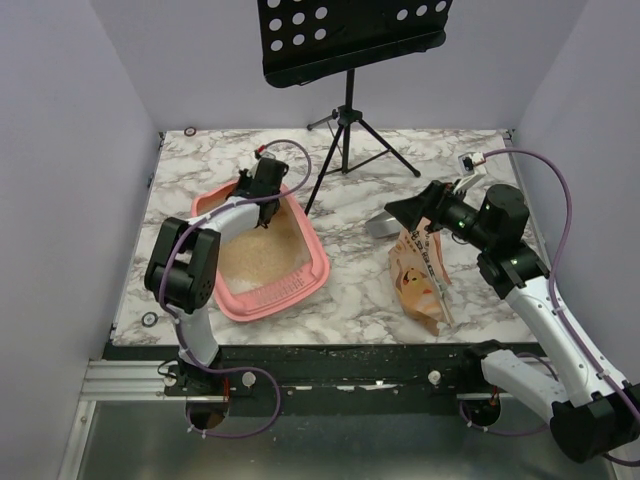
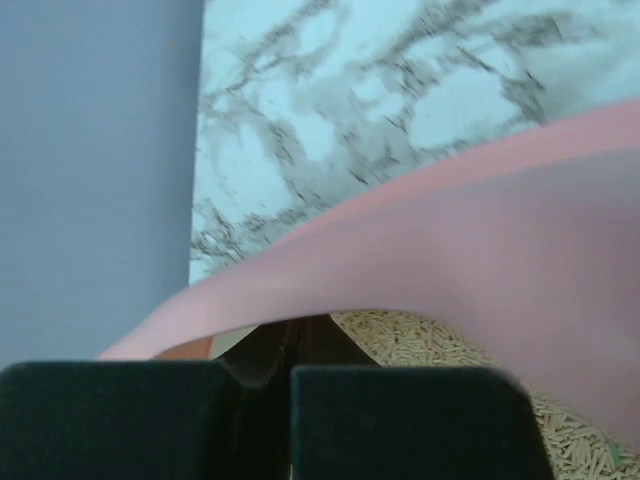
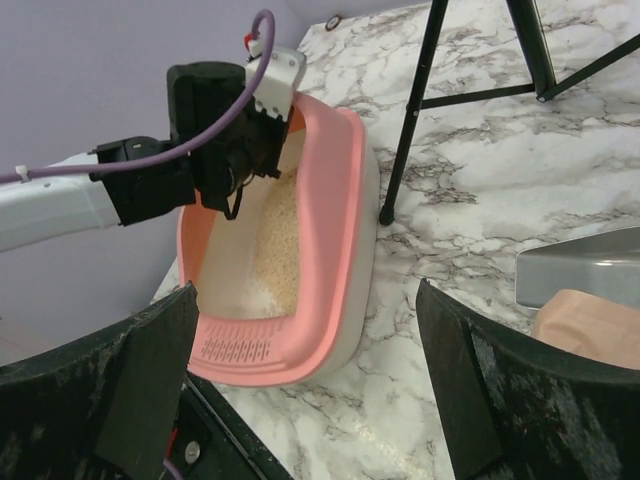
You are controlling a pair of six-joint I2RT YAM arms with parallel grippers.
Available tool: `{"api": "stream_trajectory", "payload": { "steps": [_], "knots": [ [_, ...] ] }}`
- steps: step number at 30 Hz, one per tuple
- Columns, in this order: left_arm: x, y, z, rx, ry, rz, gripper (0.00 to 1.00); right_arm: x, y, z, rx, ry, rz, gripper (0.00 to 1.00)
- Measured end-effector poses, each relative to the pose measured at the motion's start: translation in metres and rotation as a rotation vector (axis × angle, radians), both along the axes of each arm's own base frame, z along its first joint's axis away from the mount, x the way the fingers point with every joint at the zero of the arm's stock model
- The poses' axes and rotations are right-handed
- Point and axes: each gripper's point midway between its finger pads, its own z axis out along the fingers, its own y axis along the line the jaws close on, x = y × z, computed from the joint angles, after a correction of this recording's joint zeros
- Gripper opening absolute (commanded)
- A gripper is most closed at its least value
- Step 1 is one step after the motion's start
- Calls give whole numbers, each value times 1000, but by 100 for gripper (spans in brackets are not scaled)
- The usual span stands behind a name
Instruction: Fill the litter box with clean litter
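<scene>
A salmon-pink plastic litter box [image 1: 300, 215], rectangular with rounded corners and a slotted ledge at its near end, sits on the left half of a white, grey-veined marble-pattern surface [image 1: 380, 310]. A shallow bed of pale beige clean litter [image 1: 262, 255] lies inside; up close, the left wrist view shows it as short pellets. The left gripper [image 1: 266, 188] reaches to the box's far rim with its black jaws closed together, tips just under the smooth pink lip; whether they pinch the plastic cannot be made out. To the right, well apart from the box, the right gripper [image 1: 405, 212] hangs above the surface with its scuffed black fingers [image 3: 150, 380] spread wide, holding nothing. A crinkled orange-tan bag [image 1: 420, 275] lies beneath it, beside a grey plastic scoop [image 1: 380, 224]. Behind, a black music stand [image 1: 350, 40] with a perforated desk rests on thin tripod legs.
</scene>
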Motion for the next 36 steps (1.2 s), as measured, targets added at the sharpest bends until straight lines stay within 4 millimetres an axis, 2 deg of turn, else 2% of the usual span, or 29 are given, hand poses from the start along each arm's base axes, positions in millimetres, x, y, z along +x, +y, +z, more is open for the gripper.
{"api": "stream_trajectory", "payload": {
  "steps": [5, 8, 12, 16, 21, 25, 29, 31, 36],
  "knots": [
    [28, 21, 34, 15, -93, 26, 0, 0, 0, 0, 1, 0, 0, 96],
    [39, 29, 45, 18, -130, 39, 0, -1, 1, 0, 1, 0, 2, 96],
    [42, 31, 43, 13, -127, 43, 0, -1, 2, 0, 0, 1, 6, 96],
    [34, 12, 40, -19, -104, 6, 0, 0, 3, -5, -15, 16, 6, 96],
    [6, -43, 44, -88, -48, -99, 0, 14, -1, -20, -88, 82, -30, 96],
    [-27, -89, 51, -162, -16, -188, 0, 25, -10, -35, -167, 130, -89, 95],
    [-60, -108, 76, -262, -57, -244, 7, 29, -25, -46, -255, 151, -165, 93],
    [-75, -115, 97, -345, -108, -273, 22, 30, -27, -49, -300, 156, -182, 90],
    [-108, -121, 147, -567, -226, -348, 29, 34, -20, -65, -424, 182, -182, 89]
  ]
}}
